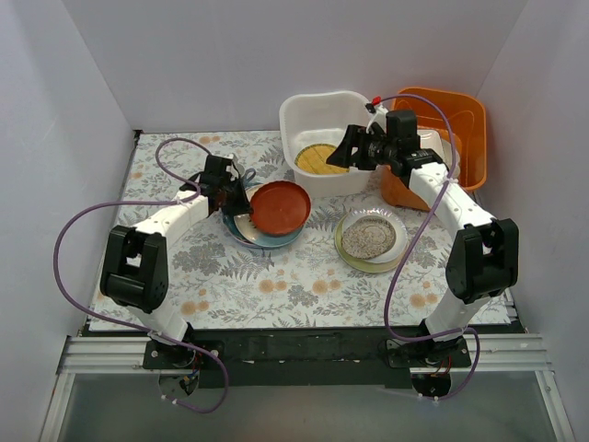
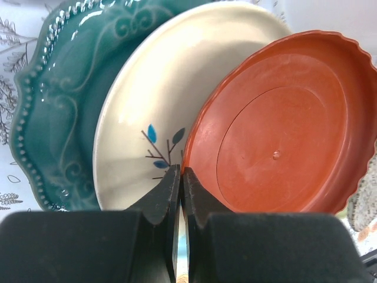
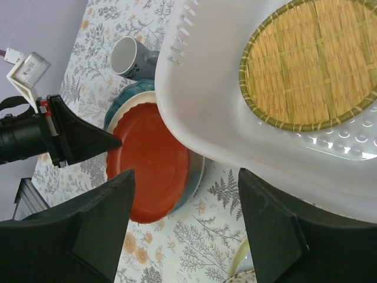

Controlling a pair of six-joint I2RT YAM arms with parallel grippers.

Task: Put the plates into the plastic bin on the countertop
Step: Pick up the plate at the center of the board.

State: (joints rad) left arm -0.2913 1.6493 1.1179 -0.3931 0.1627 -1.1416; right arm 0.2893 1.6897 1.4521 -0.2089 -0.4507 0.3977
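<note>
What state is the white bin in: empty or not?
Not empty: one yellow plate lies flat on the floor of the bin.

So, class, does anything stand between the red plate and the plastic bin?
Only the right gripper, hanging open over the plastic bin above the yellow plate. Nothing lies on the countertop between the bin and the red plate in the left gripper.

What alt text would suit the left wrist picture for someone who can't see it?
A black claw, shut, pinches the rim of a red plate seen close up. The red plate overlaps a white plate painted with a small blue-leaved twig, which lies on a scalloped teal plate.
</note>
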